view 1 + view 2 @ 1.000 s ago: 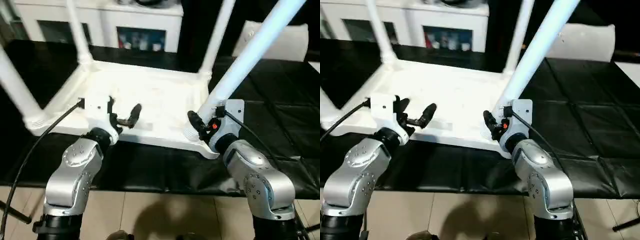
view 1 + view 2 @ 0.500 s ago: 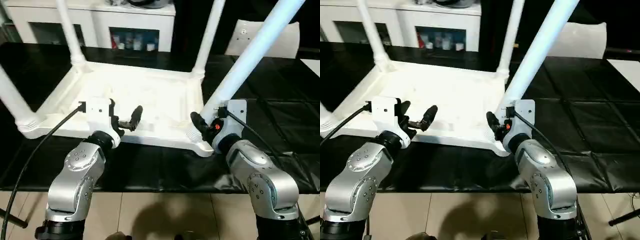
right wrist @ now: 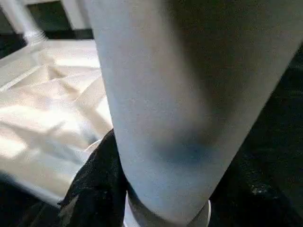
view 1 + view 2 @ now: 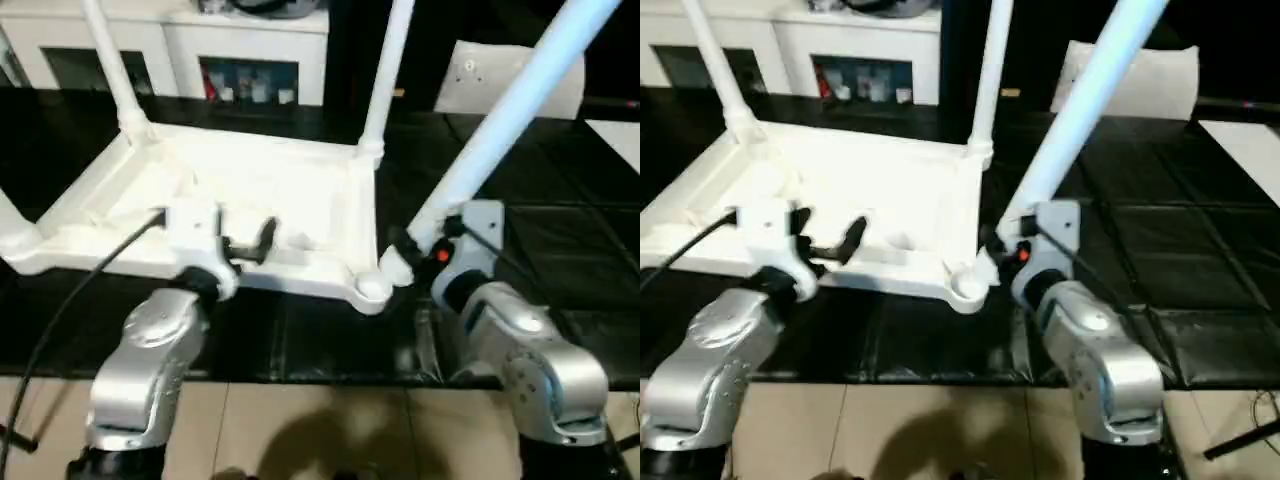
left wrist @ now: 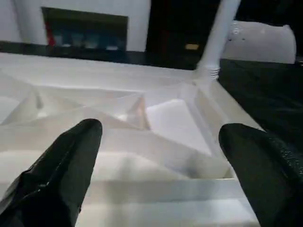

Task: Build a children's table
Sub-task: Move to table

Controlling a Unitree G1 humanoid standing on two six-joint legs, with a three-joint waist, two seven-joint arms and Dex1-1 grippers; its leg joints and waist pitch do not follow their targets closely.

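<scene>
Your right hand point(image 4: 412, 243) grips the loose leg point(image 4: 510, 110) beside the tabletop's point(image 4: 250, 190) empty corner socket point(image 4: 372, 288), ready for seating; your left hand point(image 4: 245, 243) hovers wide open, holding nothing.

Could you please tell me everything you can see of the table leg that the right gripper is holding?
The leg is a long, white, smooth tapered tube, plastic by its look. It leans, rising up and away toward the picture's upper right. Its ribbed lower end hangs just beside the empty round corner socket of the upturned table top, not seated in it. The right gripper clasps it near that end, black fingers against the tube. Nothing else appears to touch it.
</scene>
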